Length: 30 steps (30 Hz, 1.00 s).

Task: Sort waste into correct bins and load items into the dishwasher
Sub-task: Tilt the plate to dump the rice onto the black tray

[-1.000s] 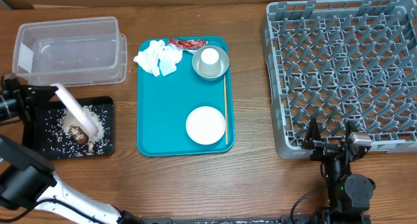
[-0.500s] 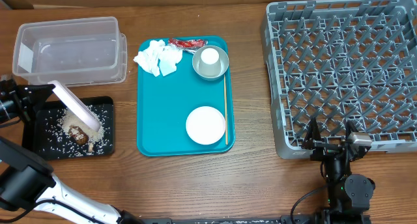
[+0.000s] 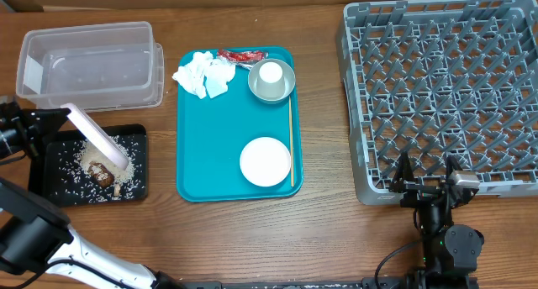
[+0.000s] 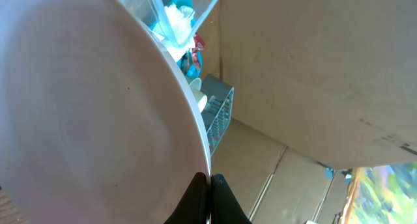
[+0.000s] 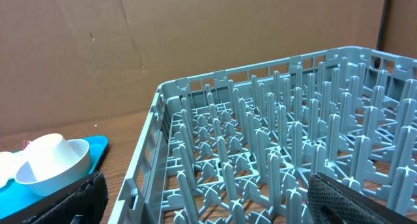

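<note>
Far left, the left gripper (image 3: pixel 57 117) has its jaws pinching the rim of the pale pink dish (image 3: pixel 99 139), which hangs steeply tilted over the black tray (image 3: pixel 59 184). Rice grains (image 3: pixel 88 155) and the brown lump (image 3: pixel 104 177) lie in that tray. Just behind it stands the clear tub (image 3: pixel 157 70). On to the teal tray (image 3: pixel 214 146): napkins (image 3: pixel 203 73) and the red wrapper (image 3: pixel 239 56) at its back edge, the white cup (image 3: pixel 271 72) sitting in the grey bowl (image 3: pixel 286 86), the wooden stick (image 3: pixel 291 138) along its right side, the white plate (image 3: pixel 265 161) up front. Right, the dish rack (image 3: pixel 445 87) sits on the worktop (image 3: pixel 319 230), and the right gripper (image 3: pixel 426 184) waits at its near edge, jaws spread.
</note>
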Tool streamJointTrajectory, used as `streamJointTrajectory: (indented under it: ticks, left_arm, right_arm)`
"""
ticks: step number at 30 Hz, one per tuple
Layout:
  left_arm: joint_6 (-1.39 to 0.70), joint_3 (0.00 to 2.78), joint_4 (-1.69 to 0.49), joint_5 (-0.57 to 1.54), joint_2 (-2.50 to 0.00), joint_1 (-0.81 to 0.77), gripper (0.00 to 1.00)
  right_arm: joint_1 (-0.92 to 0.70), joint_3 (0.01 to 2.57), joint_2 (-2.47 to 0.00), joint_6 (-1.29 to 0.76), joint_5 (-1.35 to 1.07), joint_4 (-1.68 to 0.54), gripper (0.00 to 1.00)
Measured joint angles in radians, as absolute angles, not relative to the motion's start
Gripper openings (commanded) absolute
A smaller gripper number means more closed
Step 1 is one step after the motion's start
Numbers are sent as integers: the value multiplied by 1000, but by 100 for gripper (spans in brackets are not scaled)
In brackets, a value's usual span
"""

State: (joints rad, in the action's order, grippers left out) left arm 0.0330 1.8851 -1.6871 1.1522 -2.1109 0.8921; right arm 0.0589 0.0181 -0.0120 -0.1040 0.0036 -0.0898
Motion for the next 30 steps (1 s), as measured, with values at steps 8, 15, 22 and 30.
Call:
streamJointTrajectory:
  ticks: [8, 15, 22, 30]
  left_arm:
    - [28, 1884, -1682, 1158, -2093, 892, 4]
    - [30, 1882, -1685, 1143, -2048, 861, 4]
    - [33, 1882, -1631, 1139, -1982, 834, 4]
    - [48, 1878, -1674, 1174, -1980, 839, 4]
  right_arm:
    - [59, 18, -12, -104, 4, -90, 100]
    - [59, 19, -12, -104, 3, -90, 100]
    - [59, 19, -12, -104, 3, -90, 100]
    - [59, 18, -12, -104, 4, -90, 100]
